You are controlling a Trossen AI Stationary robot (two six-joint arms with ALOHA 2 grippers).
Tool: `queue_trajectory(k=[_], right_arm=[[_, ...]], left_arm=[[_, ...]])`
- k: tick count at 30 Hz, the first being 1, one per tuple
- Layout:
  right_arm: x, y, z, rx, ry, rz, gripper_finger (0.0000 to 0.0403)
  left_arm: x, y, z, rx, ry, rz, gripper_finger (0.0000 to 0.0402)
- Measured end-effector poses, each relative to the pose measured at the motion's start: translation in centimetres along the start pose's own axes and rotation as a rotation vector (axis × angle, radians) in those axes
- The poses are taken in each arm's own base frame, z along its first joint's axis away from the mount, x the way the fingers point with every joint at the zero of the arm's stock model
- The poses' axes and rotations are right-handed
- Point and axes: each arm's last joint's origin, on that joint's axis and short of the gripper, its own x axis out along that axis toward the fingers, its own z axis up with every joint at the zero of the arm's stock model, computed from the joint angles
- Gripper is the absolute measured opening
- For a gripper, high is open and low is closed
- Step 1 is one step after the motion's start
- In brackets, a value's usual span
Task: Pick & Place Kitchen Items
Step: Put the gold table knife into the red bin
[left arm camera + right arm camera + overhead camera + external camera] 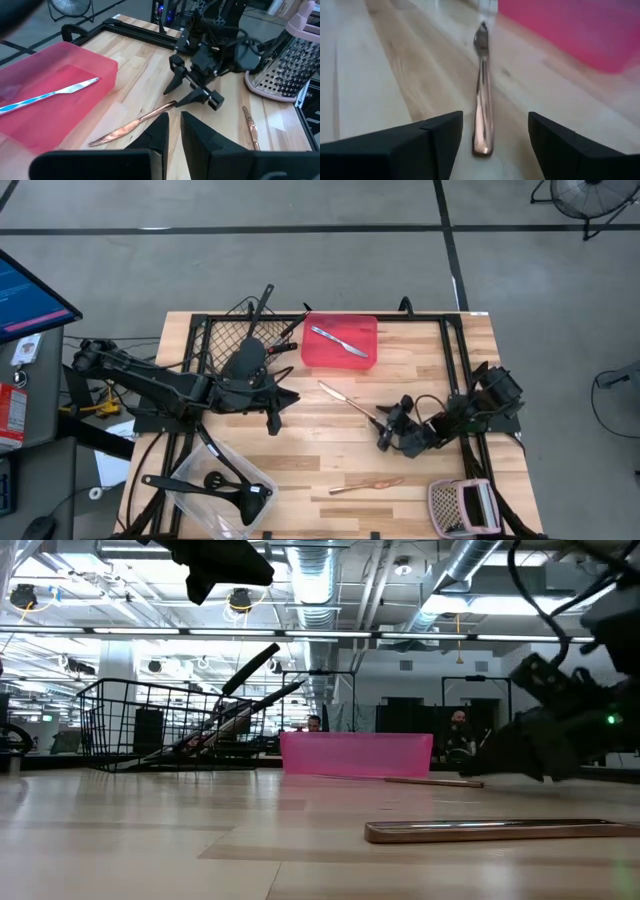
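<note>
Mid-worktop, beside red tray: copper utensil (346,402), slim, shiny, long, flat on the wood, one end just short of right gripper.
Same utensil, right wrist view: copper utensil (482,85) lying lengthwise between the two fingers, handle end at the gap, untouched.
Right gripper (384,432): fingers spread wide, empty, low over worktop, aimed at utensil end.
Left gripper (274,420): fingers narrow, nearly together, nothing held, hovering left of centre, near wire basket.
Second copper piece (366,484): flat near front edge, well apart from both grippers.
Silver knife (339,341): lying diagonally inside red tray (315,355).
Black utensils (250,358): long handles, piled in black wire basket (212,335), some sticking out over rim.
More black utensils (210,482): in clear tub (262,501) at front-left corner.
Grater (462,505): pinkish mesh with white part, front-right corner.
Worktop (330,445): bare wood between tray, grippers and front edge; black frame rails along sides.
</note>
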Motion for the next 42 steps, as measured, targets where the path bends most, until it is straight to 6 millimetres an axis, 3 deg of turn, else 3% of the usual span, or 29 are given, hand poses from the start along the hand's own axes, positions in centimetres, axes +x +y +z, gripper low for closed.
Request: queue_trajectory(k=[11, 22, 29, 42], right_arm=[[1.2, 0.7, -1.9, 0.090, -0.013, -0.098, 0.0207], [2.3, 1.9, -1.5, 0.096, -0.004, -0.118, 0.0126], [2.5, 1.7, -1.5, 0.098, -0.006, -0.142, 0.0041], [2.6, 2.1, -1.3, 0.058, -0.010, -0.121, 0.0040]], left_arm=[[0.0, 0.0, 0.0, 0.000, -0.002, 0.003, 0.0034], [0.0, 0.0, 0.0, 0.000, -0.001, 0.003, 0.0034], [0.0, 0.0, 0.0, 0.000, -0.001, 0.003, 0.0034], [0.0, 0.0, 0.0, -0.001, -0.001, 0.002, 0.0034]])
